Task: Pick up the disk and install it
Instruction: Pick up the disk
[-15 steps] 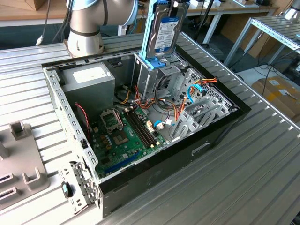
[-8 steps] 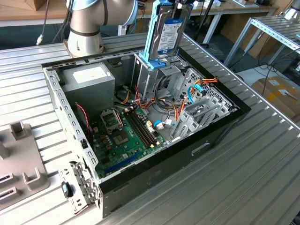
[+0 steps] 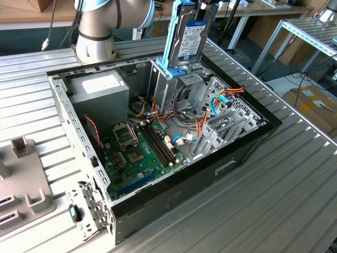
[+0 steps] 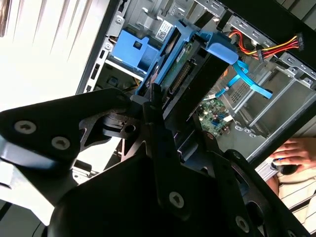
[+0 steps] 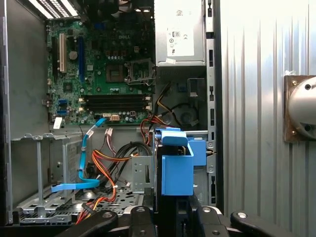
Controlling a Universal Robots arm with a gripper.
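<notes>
Standing on its end, the disk (image 3: 190, 34) sits at the top of the metal drive cage (image 3: 174, 92), at the far end of the open computer case (image 3: 231, 158), and its top is cut off in the exterior view. The gripper (image 5: 173, 211) is opening to let go of the disk, and its dark fingers (image 4: 154, 101) hide the held end in both wrist views. A person's hand (image 4: 296, 150) shows partly beyond the case.
</notes>
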